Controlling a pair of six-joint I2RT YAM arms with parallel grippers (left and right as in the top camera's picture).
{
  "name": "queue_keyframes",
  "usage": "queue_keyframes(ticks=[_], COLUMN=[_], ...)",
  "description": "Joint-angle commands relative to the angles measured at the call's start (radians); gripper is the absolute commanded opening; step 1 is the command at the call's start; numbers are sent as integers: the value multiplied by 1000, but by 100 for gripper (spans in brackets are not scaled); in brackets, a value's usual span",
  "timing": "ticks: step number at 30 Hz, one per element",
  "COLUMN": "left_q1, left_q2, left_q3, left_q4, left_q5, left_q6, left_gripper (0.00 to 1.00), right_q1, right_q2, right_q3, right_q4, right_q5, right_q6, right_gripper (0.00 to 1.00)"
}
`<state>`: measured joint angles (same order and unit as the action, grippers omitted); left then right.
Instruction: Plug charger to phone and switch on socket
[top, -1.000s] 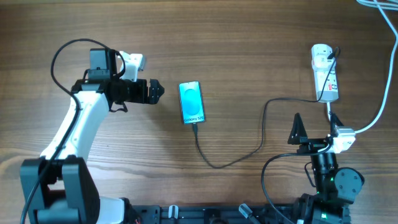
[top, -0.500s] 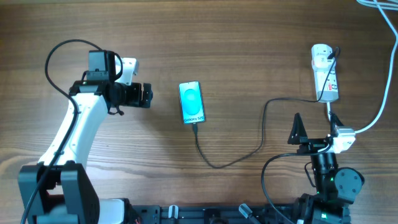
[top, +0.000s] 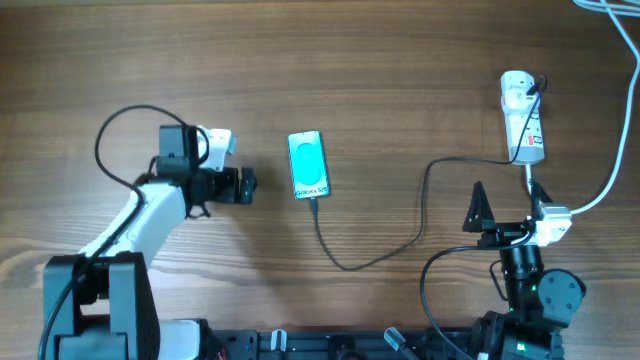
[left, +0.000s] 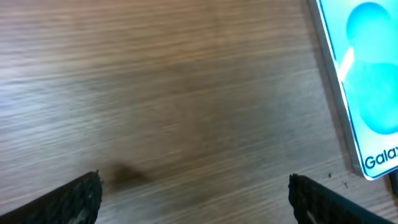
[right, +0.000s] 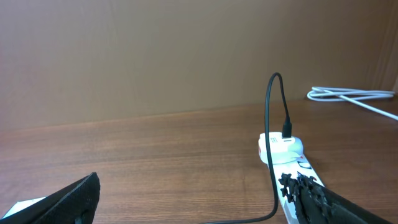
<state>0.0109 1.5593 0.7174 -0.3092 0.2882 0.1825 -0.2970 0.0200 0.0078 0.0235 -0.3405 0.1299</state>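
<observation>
Headcount first: one phone (top: 308, 165), one socket (top: 522, 130), one charger (top: 465, 158), one thick white lead (top: 615, 170) and two grippers are seen on the wooden table (top: 400, 70).

The phone is laid flat a bit left of the middle. Its screen is up and lit blue-teal, with the dark text at its near end. The charger's small dark tip is found right at that near end; whether it's fully seated can't be told from above. From there the thin black cable is looped toward the near edge, bent back to the right and run over to the socket. It's plugged in at the socket's far end, which is shown pretty clearly in the right wrist view. The socket is parked at the far right, lying lengthwise near-to-far, well apart from the phone. Its switch position can't be made out.

The left gripper (top: 252, 184) is held just left of the phone, pointed down at the bare table, close but not touching. Its jaws are spread wide with nothing between them. In the left wrist view only bare wood is framed by the two fingertips, with the phone's edge off at the right.

The right gripper (right: 189, 186) is parked at the near right, just on the near side of the socket. It's also spread wide, and nothing is gripped. The socket and black cable are seen past its right finger.
</observation>
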Motion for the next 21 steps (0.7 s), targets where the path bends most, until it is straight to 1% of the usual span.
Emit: queue_keyframes(ticks=[1, 4, 7, 15, 21], left_q1=[-8, -9, -9, -9, -9], left_q2=[-11, -11, -12, -5, -2], left_q3=[-123, -206, -259, -278, -337], left_q4=[110, 208, 266, 288, 352], left_q5=[100, 108, 108, 99, 96], left_q6=[19, 19, 19, 20, 20], left_gripper=[100, 100, 100, 100, 100], right_q1=[5, 5, 5, 5, 5], right_q2=[-16, -16, -16, -16, -16], right_q3=[-3, -3, -3, -3, -3], right_q4=[5, 5, 5, 5, 5], right_q5=[-19, -19, -19, -19, -19], right_q6=[8, 8, 8, 8, 8], right_gripper=[100, 100, 100, 100, 100])
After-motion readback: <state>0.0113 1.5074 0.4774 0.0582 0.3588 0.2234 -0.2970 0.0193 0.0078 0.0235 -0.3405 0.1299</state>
